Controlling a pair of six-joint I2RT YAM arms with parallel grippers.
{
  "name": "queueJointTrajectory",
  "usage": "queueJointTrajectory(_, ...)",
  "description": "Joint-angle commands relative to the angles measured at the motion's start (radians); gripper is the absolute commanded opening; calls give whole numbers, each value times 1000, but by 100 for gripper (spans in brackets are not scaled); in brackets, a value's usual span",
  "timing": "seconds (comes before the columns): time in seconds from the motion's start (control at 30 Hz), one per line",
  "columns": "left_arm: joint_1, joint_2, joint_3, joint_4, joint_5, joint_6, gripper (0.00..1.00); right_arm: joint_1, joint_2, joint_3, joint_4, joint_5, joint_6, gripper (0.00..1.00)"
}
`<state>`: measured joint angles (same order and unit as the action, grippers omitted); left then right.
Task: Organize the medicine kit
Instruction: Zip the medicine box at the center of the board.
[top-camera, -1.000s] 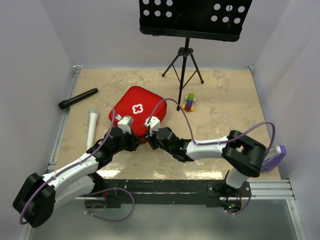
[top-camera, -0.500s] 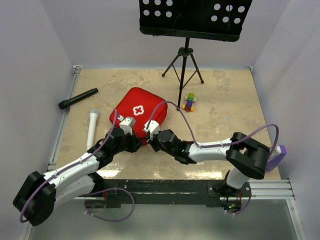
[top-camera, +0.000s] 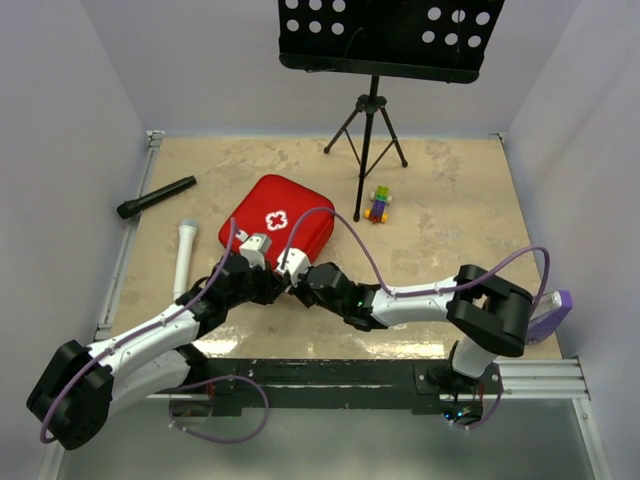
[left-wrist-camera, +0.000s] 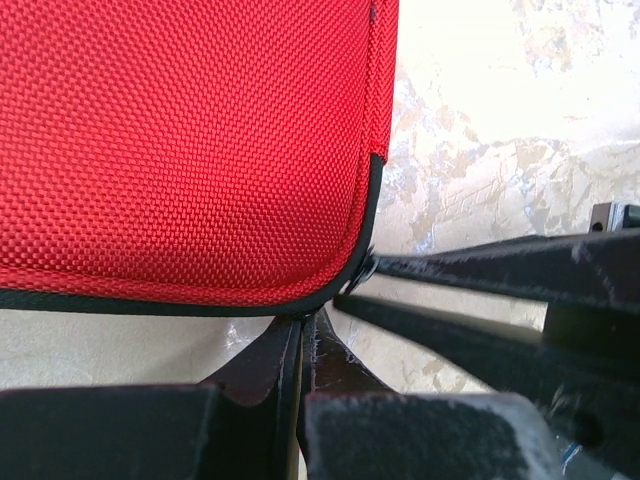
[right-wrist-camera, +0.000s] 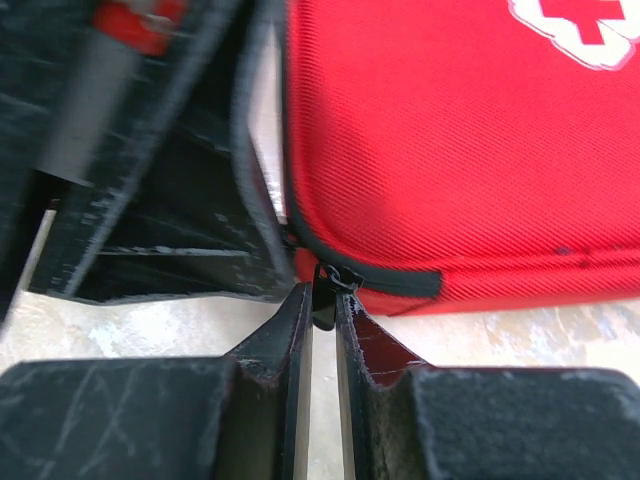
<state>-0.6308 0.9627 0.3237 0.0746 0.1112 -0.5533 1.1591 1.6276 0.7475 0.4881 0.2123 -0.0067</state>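
Note:
The medicine kit (top-camera: 278, 222) is a red fabric case with a white cross, lying flat with its lid down. Its contents are hidden. My right gripper (right-wrist-camera: 323, 300) is shut on the black zipper pull (right-wrist-camera: 325, 297) at the kit's near corner (right-wrist-camera: 400, 275). My left gripper (left-wrist-camera: 302, 322) is shut, its tips touching the black edge trim (left-wrist-camera: 200, 306) of the same corner, with nothing visible between them. In the top view both grippers meet at the kit's near edge, the left gripper (top-camera: 268, 287) just left of the right gripper (top-camera: 297, 283).
A black flashlight (top-camera: 157, 197) lies at the far left, with a white cylinder (top-camera: 185, 255) nearer. A small toy of coloured blocks (top-camera: 378, 204) sits by the music stand's tripod (top-camera: 368, 135). A purple object (top-camera: 548, 315) rests at the right edge.
My right gripper has turned and moved a little toward the table's near edge with the zipper pull. The left arm has barely moved.

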Motion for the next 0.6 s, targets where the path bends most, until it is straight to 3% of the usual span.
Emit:
queueJointTrajectory(0.0, -9, -1, 14, 40, -7, 16, 0, 73, 32, 104, 69, -209, -41, 0)
queueJointTrajectory(0.23, -17, -1, 12, 45, -2, 16, 0, 100, 97, 168, 35, -283, -68, 0)
queueJointTrajectory(0.37, -15, -22, 28, -10, -39, 18, 0, 100, 81, 153, 29, -183, -15, 0)
queueJointTrajectory(0.4, -15, -31, 35, -34, -57, 16, 2, 100, 68, 145, 20, -159, -1, 14)
queueJointTrajectory(0.47, -15, -51, 58, -73, -73, 13, 20, 100, 31, 127, -5, -104, 56, 34)
queueJointTrajectory(0.57, -14, -80, 104, -179, -107, 10, 42, 100, -35, 101, -55, -24, 108, 51)
